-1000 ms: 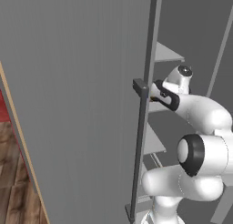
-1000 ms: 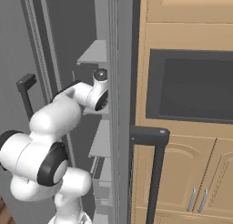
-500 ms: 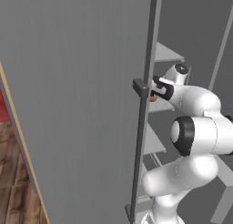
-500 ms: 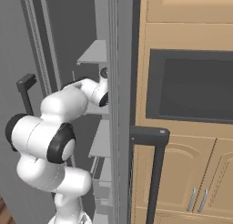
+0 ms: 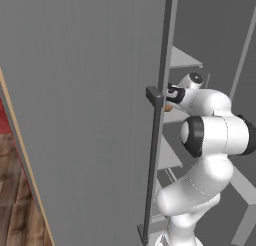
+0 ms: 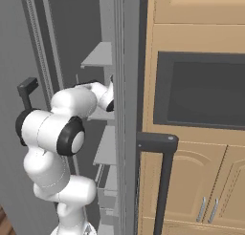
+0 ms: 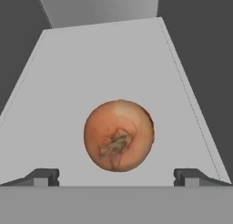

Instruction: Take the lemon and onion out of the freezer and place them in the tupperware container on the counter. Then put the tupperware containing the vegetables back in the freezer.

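Arm's reaching deep into the freezer [image 5: 90, 90], and the onion [image 7: 119, 135] sits on a light grey shelf [image 7: 68, 82], dead centre ahead of the gripper [image 7: 116, 176]. Jaws spread as wide as they go, holding nothing. Picking the onion is the step in hand; next it should ease forward, straddle it, then close.

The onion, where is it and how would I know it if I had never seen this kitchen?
Find the tall grey freezer with its door open and look in at its light grey shelves. The robot's arm reaches in to one shelf, and the onion sits there just ahead of the open gripper. It is a round orange-red ball with a brownish rooty patch, the one coloured thing on that pale shelf.
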You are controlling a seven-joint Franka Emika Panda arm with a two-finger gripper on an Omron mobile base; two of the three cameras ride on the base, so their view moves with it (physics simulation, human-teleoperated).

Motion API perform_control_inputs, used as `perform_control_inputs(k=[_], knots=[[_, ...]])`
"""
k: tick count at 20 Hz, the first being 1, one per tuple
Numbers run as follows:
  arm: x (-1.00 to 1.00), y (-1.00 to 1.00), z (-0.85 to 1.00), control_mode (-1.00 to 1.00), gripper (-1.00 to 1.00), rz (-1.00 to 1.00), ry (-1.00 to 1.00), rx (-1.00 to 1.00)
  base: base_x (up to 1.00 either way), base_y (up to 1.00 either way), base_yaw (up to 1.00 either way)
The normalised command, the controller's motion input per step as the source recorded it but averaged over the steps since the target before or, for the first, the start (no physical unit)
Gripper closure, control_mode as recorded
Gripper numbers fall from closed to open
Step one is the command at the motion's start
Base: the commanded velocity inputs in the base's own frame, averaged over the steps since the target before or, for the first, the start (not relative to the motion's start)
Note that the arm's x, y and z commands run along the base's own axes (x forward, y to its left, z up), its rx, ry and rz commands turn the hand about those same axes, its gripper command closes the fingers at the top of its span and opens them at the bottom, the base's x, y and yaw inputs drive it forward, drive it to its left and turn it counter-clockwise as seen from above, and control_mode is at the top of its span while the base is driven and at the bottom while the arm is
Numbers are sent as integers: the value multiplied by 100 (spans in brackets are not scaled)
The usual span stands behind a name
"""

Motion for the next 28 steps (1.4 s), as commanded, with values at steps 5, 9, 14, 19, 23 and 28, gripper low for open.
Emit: perform_control_inputs(k=[5, 9, 14, 19, 23, 28], knots=[[21, 0, -14, -100, -100, 0, 0, 0, 0, 0, 0], [20, 0, -10, -100, -100, 0, 0, 0, 0, 0, 0], [16, 0, -9, -100, -100, 0, 0, 0, 0, 0, 0], [13, 0, -15, -100, -100, 0, 0, 0, 0, 0, 0], [9, 0, -18, -100, -100, 0, 0, 0, 0, 0, 0], [0, 0, -14, -100, 100, -1, 0, 0, 0, 0, 0]])
